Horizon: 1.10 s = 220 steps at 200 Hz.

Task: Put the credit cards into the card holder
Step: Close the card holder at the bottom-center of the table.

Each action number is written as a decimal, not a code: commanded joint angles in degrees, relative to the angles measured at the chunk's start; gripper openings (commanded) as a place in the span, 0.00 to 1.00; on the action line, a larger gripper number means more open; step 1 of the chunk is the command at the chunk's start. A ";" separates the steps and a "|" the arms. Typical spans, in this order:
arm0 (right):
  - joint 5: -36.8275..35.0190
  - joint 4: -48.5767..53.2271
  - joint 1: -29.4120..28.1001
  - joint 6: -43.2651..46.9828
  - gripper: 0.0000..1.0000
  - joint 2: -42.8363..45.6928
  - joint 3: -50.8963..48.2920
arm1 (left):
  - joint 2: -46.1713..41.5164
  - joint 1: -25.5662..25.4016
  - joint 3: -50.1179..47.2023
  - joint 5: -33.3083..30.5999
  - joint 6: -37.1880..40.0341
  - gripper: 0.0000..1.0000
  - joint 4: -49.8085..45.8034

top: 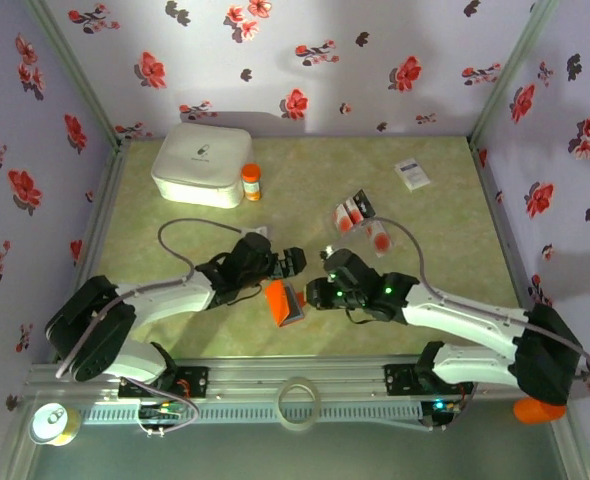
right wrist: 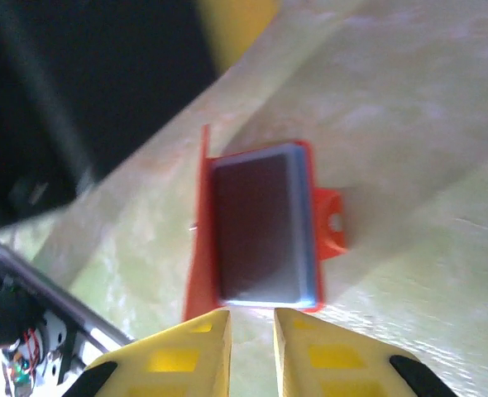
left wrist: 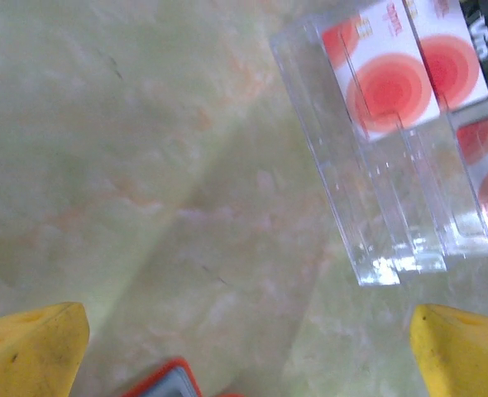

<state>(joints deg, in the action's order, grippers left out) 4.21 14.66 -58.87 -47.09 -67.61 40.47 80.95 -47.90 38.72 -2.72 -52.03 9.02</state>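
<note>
Right gripper [right wrist: 251, 316] hangs just short of the card holder [right wrist: 260, 231]. Its yellow fingers [right wrist: 178, 356] are drawn almost together with only a narrow slit between them, and nothing shows in the slit. The holder lies open on the table [top: 455, 240]. In the right wrist view it shows a dark face framed by a grey-blue panel. An orange flap stands edge-on along one side, and a small orange tab with a hole sticks out on the other.

From above, the holder [top: 283, 303] sits near the front edge of the table. It lies between the two grippers, with the right gripper [top: 313, 293] just beside it.

The left gripper [top: 293, 262] is just behind the holder. The left wrist view shows its fingers [left wrist: 29, 351] spread wide apart and holding nothing. A corner of the holder [left wrist: 168, 382] peeks in at the bottom edge, between the fingers.

Beyond them, the cards [left wrist: 389, 78] lie in a clear tray [left wrist: 368, 223], white with red circles from this close. From above, the cards [top: 353, 212] lie toward the middle of the table, well apart from the holder, and one more [top: 379, 236] is just to their right.

Farther back stand a white box [top: 202, 163] and, touching or just beside it, an orange-capped bottle [top: 250, 182]. A white printed card [top: 412, 174] lies at the back right.
</note>
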 commanded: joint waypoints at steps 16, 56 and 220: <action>-3.33 -1.87 -7.62 0.24 0.20 -8.18 9.10 | -3.88 6.34 4.40 1.54 5.69 1.00 -9.72; -4.11 0.20 -9.74 2.60 0.18 -16.37 14.60 | -10.04 11.83 4.55 1.78 7.87 1.00 -16.49; -1.05 -9.52 -2.03 -1.34 0.12 -19.40 0.95 | -24.02 9.90 -10.54 6.69 6.88 1.00 -25.91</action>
<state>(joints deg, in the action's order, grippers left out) 2.37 7.05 -61.14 -47.20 -85.76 42.74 57.91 -35.90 29.89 2.70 -45.69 -15.07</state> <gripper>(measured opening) 0.117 0.998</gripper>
